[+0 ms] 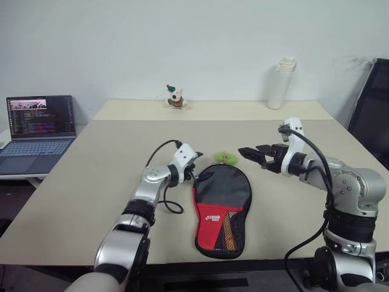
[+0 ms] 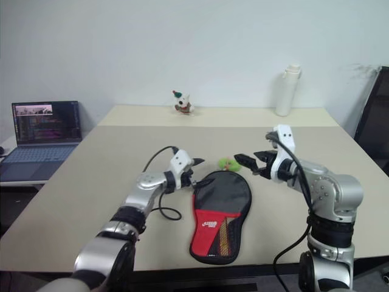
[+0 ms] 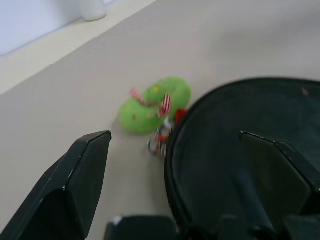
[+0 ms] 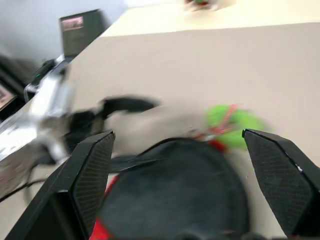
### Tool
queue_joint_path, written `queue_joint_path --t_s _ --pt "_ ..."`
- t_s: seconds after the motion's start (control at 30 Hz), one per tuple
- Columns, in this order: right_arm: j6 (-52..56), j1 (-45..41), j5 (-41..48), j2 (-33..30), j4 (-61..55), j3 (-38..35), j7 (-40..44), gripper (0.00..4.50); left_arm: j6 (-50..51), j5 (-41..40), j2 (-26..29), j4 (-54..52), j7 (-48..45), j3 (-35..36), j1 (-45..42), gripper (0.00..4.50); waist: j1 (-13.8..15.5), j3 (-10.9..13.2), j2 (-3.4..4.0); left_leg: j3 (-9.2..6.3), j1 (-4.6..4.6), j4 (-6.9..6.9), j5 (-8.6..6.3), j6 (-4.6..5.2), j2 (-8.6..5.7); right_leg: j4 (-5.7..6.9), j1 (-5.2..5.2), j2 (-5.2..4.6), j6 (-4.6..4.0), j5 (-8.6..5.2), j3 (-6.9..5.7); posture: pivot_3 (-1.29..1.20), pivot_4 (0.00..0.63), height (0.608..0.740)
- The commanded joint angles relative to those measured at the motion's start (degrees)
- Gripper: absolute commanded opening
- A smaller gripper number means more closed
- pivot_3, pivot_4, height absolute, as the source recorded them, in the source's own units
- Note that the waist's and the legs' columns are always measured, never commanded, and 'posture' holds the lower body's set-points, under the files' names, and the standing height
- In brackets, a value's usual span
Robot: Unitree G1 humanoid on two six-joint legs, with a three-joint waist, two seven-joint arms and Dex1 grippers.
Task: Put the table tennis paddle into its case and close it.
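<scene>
On the tabletop (image 1: 73, 201), near the front edge, lies the case (image 1: 222, 210), flat, black w/ red lower part, white logo and mesh pocket facing up; a small green tag (image 1: 225, 158) sits just past its round end. Paddle can't be seen, so can't tell where it is. Left hand (image 1: 193, 163) hangs just beside the case's left rim, fingers apart, empty. Right hand (image 1: 252, 153) is raised above the tabletop to the case's right, fingers apart, empty. Laptop (image 1: 37, 131) at far left, white bottle (image 1: 281, 83) and small toy (image 1: 175, 97) at the back.
</scene>
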Motion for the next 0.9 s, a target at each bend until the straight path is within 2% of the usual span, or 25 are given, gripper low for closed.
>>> queue_joint_path --t_s 0.03,0.2,0.37,0.63,0.87,0.9 --pt "-10.47 -0.15 -3.73 -0.29 4.79 6.29 1.04 4.5 3.91 -2.81 1.29 -9.93 0.02 0.49 2.15 4.48 -0.07 0.0 0.0 -0.02 0.01 0.0 0.0 0.0 0.01 0.04 0.0 0.02 0.0 0.0 0.0 0.0 0.15 0.74" --pt "-23.23 -2.48 -8.65 3.34 19.4 11.47 0.84 4.5 9.58 -5.34 1.82 -20.01 -0.72 -0.43 7.39 4.48 -0.3 -0.01 0.02 0.08 0.16 0.05 0.01 0.0 0.06 0.18 0.04 0.13 0.0 0.0 0.07 0.0 0.15 0.74" --pt "-35.76 -9.58 -12.38 7.49 38.46 11.26 -1.15 4.5 13.05 -6.31 2.71 -28.5 -2.58 -3.1 11.73 4.48 -0.27 0.02 0.06 0.13 0.12 0.06 0.01 -0.01 0.07 0.16 0.0 0.13 -0.02 0.01 0.11 0.0 0.15 0.74" --pt "-57.03 -23.08 -18.03 10.21 74.26 9.48 -7.47 4.5 15.95 -6.77 4.33 -33.71 -2.57 -4.91 15.04 4.48 -0.3 0.02 0.07 0.15 0.13 -0.01 0.01 -0.01 0.08 0.1 0.0 0.1 -0.06 0.03 0.16 0.0 0.15 0.74" --pt "-63.79 -24.86 -20.35 13.85 85.47 8.41 -11.78 4.5 16.92 -6.57 5.24 -35.38 -2.08 -5.41 16.23 4.48 -0.29 0.06 0.13 0.14 0.07 -0.02 0.01 -0.01 0.08 0.08 -0.01 0.05 -0.06 0.03 0.19 0.0 0.15 0.74" --pt "-64.04 -24.67 -20.55 14.59 86.12 8.34 -12.82 4.32 17.0 -6.48 5.55 -35.59 -2.01 -5.37 16.46 4.5 -0.29 0.06 0.14 0.14 0.08 -0.01 0.01 -0.02 0.07 0.1 -0.02 0.03 -0.06 0.03 0.19 0.0 0.15 0.74"
